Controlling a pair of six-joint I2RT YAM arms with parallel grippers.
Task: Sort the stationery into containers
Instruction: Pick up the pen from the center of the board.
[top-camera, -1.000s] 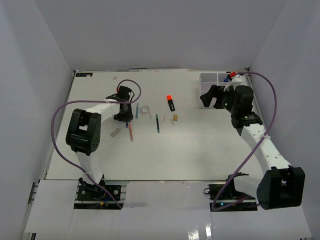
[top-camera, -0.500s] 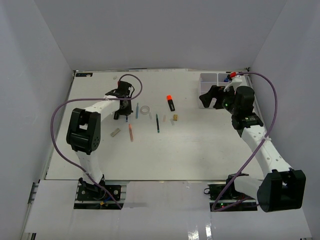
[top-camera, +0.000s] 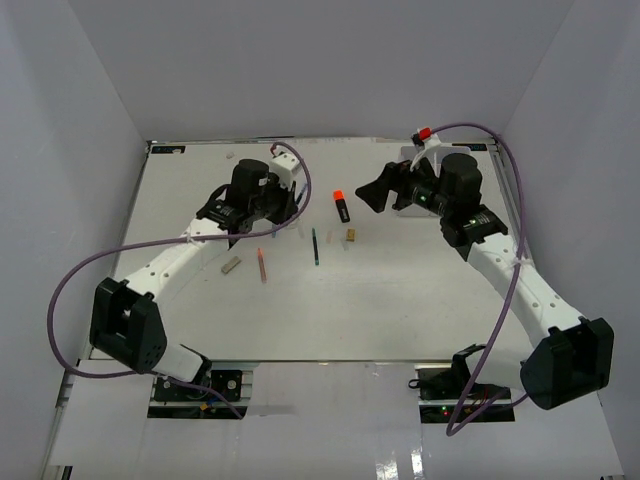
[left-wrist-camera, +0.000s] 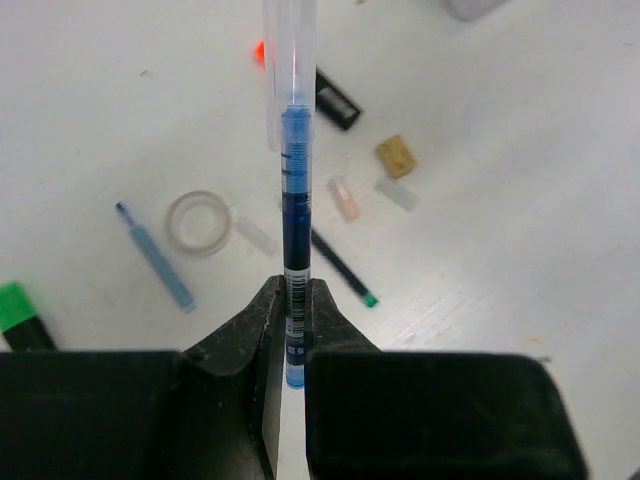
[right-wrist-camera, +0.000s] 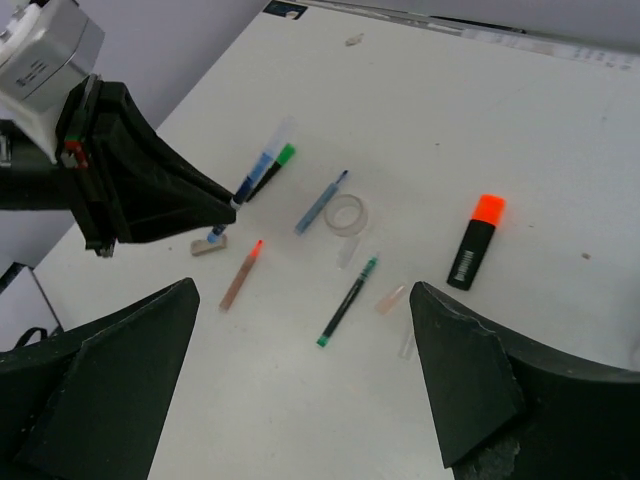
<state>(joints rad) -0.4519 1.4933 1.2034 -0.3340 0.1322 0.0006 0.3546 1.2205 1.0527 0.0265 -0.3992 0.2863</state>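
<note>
pen (left-wrist-camera: 296, 200) pinched in the left claw (left-wrist-camera: 292, 300), held up over the white surface (left-wrist-camera: 520, 250)
the pen is blue with a clear cap and sticks straight out of the tight claw. the right claw (right-wrist-camera: 300, 310) is spread wide and holds nothing. on the surface lie a tape ring (left-wrist-camera: 200, 222), a light blue pen (left-wrist-camera: 155, 257), a thin dark pen (left-wrist-camera: 340, 268) with a green tip, a tan block (left-wrist-camera: 397, 156) and a black marker (right-wrist-camera: 474, 242) with an orange cap.

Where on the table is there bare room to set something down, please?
The near half of the table is bare, from the pink stick and green-tipped pen down to its near edge. The middle is crowded: tape ring, orange-capped marker, tan block.
</note>
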